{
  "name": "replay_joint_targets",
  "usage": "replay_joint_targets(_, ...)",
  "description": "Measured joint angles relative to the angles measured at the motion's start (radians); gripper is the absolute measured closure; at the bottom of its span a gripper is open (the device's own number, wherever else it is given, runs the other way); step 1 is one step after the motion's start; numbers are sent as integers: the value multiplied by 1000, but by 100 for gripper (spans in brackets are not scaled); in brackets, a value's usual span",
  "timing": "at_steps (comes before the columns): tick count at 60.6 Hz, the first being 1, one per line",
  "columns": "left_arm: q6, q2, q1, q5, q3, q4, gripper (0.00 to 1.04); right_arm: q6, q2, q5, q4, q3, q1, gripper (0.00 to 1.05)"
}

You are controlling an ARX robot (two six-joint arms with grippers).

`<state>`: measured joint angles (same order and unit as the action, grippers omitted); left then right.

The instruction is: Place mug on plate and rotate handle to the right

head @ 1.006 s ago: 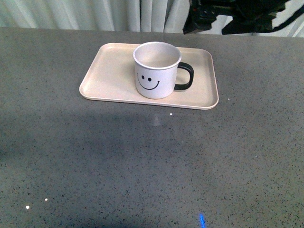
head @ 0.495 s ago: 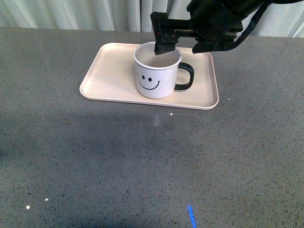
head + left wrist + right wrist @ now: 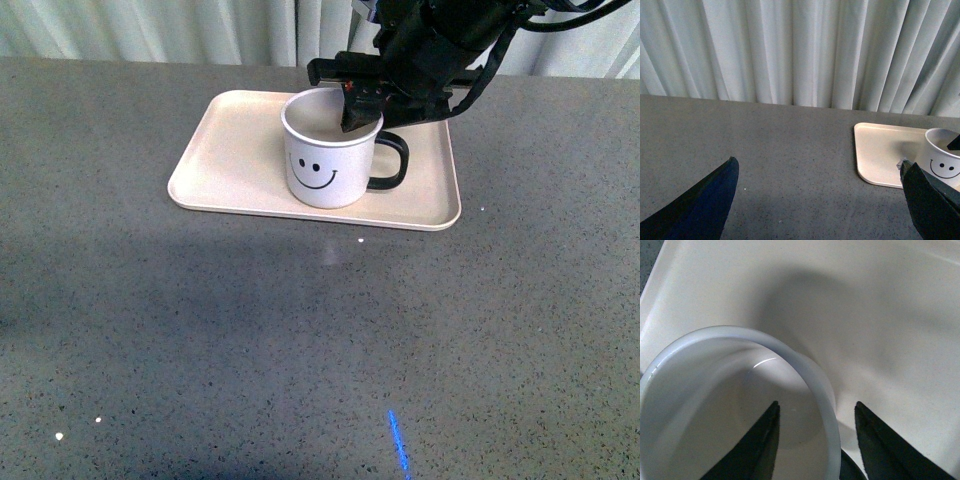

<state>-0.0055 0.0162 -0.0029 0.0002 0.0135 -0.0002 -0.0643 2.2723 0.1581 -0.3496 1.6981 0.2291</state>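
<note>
The mug (image 3: 330, 150) stands upright on the plate (image 3: 230, 160), with its handle (image 3: 392, 162) pointing right. The right gripper (image 3: 817, 409) straddles the rim, fingers spread. The mug looks rigid, light and slick, so pinch the wall firmly. The left gripper (image 3: 819, 166) gapes, clear of the plate.

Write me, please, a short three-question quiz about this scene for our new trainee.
1. True or false: the mug lies tipped over on the plate.
2. Seen from the front, the handle points: A) left, B) right, C) toward the camera.
3. Fill in: the right pincer has one finger inside the mug and one outside, straddling its ____.
Key: 1 false; 2 B; 3 rim.
</note>
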Motion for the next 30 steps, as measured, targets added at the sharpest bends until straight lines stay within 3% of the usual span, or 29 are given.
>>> replay_joint_targets(13,0,0,0,0,0,0,9,34,9,5,-64,54,0,103)
replay_joint_targets(30,0,0,0,0,0,0,9,274,47,52,-181,193,-47,103)
